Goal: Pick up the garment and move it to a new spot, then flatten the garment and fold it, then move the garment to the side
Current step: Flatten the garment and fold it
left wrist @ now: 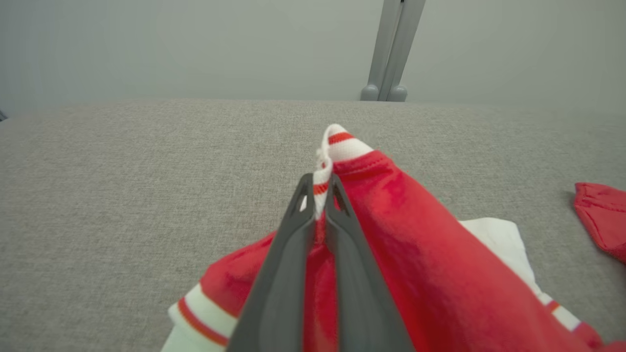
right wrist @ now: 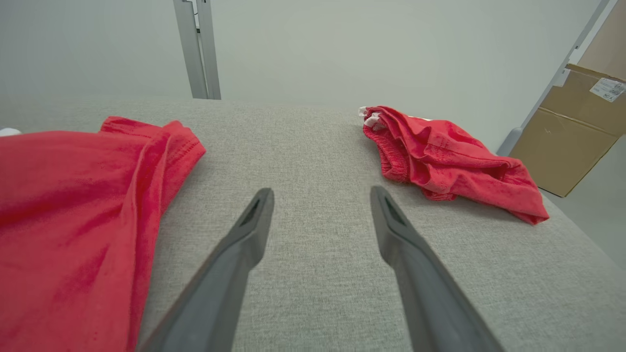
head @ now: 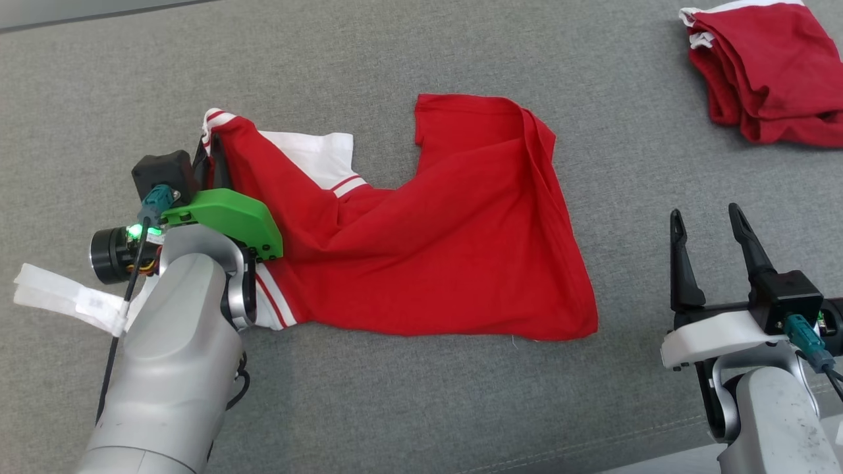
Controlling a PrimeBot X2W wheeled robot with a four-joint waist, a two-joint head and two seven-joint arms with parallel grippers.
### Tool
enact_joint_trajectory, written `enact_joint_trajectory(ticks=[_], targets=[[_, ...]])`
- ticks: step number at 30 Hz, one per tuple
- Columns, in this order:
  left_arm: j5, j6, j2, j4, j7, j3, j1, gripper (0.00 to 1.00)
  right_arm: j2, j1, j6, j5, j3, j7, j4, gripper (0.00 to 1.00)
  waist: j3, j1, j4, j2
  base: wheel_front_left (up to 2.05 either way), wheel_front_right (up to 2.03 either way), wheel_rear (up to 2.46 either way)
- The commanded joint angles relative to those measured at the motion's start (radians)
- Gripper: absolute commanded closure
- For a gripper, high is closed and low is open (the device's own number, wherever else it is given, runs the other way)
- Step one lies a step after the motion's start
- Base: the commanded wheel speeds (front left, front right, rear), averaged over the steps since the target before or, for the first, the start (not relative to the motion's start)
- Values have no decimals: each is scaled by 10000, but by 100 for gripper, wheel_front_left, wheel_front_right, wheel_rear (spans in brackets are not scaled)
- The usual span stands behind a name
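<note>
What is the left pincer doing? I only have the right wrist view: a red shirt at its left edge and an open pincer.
Observer: The left pincer is shut on the shirt, pinching its striped white-and-red cuff.
Operator: Does the shirt lie flat?
Observer: No. The head view shows it rumpled, with a white patch turned out near the pinched end.
Operator: Is it off the surface?
Observer: Most of it rests on the grey surface; the cuff is held close to it.
</note>
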Motion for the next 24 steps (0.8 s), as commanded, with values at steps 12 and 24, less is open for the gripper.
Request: enact_joint_trajectory(ticks=[12,24], targets=[[710,-632,89,-1875,-73,1142,1102,0,-19,263,-19,76,-492,-31,358,0,-1023,0,891,0,0,0,0],[1261,-801,-422,-4405,-63,1382,3989,0,-43,66,-19,342,566,1093,1183,0,-1937,0,2058,0,0,0,0]])
